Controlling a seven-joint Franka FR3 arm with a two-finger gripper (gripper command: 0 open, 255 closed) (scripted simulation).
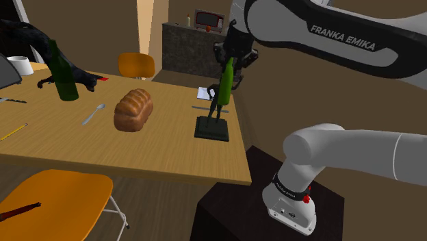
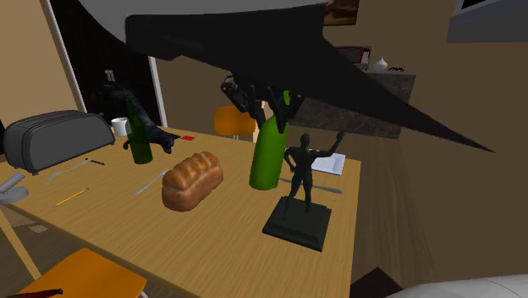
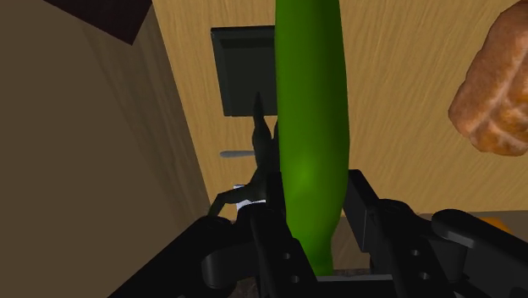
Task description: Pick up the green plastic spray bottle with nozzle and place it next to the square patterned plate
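Gripper [image 3: 317, 233] fingers pinch the green bottle [image 3: 309, 118] by its narrow top. It hangs nearly upright, raised off the table [image 1: 164, 154], just beside a dark figurine [image 1: 213, 122] that stands near the edge closest to the stand. A bread loaf [image 1: 133, 109] lies nearer the table's middle.
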